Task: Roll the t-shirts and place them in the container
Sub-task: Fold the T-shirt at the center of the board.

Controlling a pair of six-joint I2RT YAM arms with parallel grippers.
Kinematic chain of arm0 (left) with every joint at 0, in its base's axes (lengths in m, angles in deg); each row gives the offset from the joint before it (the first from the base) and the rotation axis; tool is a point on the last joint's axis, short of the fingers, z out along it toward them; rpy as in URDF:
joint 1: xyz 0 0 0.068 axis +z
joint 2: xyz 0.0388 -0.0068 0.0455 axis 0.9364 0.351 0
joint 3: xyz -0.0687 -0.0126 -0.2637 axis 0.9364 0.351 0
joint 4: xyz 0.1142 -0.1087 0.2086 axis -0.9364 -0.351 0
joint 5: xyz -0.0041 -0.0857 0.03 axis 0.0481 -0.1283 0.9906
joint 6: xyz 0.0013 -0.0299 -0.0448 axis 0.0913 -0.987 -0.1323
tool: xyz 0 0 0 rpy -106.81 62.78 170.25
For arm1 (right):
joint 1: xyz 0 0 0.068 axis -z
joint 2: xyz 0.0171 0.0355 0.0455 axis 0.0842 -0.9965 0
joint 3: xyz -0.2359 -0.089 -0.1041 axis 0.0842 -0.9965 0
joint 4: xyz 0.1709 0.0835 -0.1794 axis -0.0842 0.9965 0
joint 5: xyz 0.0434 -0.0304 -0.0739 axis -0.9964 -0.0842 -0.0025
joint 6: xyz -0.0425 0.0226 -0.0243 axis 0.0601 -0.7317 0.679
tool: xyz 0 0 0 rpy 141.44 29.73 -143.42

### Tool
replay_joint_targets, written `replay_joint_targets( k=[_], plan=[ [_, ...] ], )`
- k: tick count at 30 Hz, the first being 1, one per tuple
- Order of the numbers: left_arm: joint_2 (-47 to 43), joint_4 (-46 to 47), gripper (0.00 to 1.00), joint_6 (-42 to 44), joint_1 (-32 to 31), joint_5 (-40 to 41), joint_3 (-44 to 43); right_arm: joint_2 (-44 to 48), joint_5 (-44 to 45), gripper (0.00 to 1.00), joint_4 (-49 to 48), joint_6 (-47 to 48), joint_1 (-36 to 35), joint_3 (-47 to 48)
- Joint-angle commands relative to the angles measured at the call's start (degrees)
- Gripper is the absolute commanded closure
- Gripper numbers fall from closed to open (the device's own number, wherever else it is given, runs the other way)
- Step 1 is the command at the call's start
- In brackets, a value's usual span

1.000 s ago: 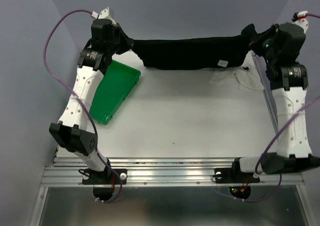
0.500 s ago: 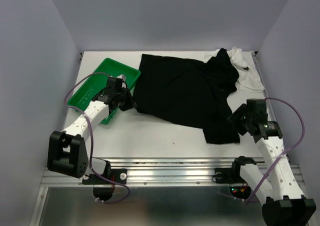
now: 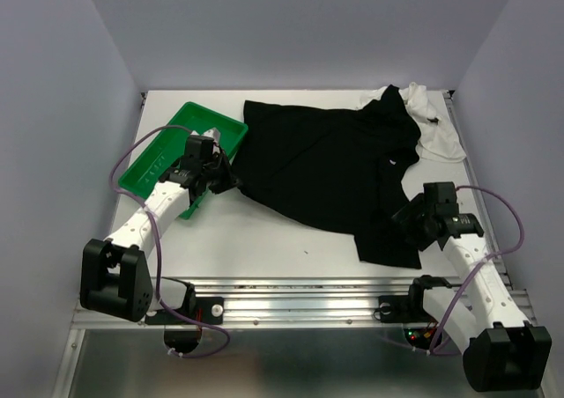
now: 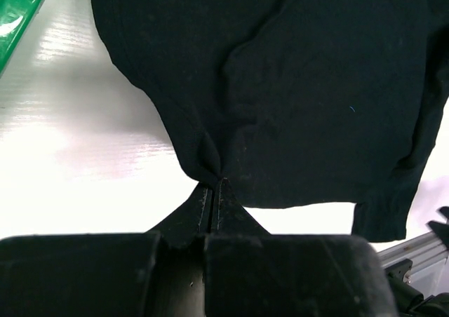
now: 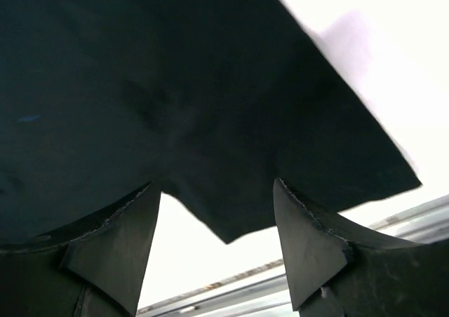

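Observation:
The black t-shirt (image 3: 326, 165) lies spread on the white table, its near right corner close to the front edge. My left gripper (image 3: 231, 180) is shut on its left edge, the cloth bunched at the fingertips (image 4: 214, 184) in the left wrist view. My right gripper (image 3: 407, 217) stands open at the shirt's near right corner. In the right wrist view the black cloth (image 5: 175, 71) lies loose between and past the spread fingers (image 5: 302, 233), gripped by neither. The white t-shirt (image 3: 438, 132) sits crumpled at the back right, partly under the black one.
A green tray (image 3: 167, 156) lies at the left, just behind my left arm, and shows as a green corner (image 4: 17, 15) in the left wrist view. A metal rail (image 3: 308, 303) runs along the table's front edge. Grey walls close in the sides and back.
The black shirt, held stretched between both grippers at the back a second ago, now lies spread on the table. Both arms came toward the front. The right gripper opened and let go.

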Motion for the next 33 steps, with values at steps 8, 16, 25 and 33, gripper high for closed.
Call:
replay_joint_targets(
  k=[8, 16, 25, 33],
  plan=[
    [-2.78, 1.16, 1.00, 1.32, -0.07, 0.86, 0.42, 3.19, -1.64, 0.27, 2.50, -10.61, 0.47, -11.22],
    [-3.13, 1.16, 1.00, 1.06, -0.16, 0.86, 0.42, 2.68, 0.20, 0.26, -1.88, -12.74, 0.47, -15.08],
    [-2.52, 1.33, 1.00, 0.97, -0.07, 0.86, 0.15, -1.53, 2.49, 0.52, -20.25, -9.84, 0.47, -15.45],
    [-1.90, 1.95, 1.00, 0.44, -0.07, 0.51, -0.02, -8.75, 2.66, 0.99, -21.86, -2.11, 0.47, -3.24]
  ],
)
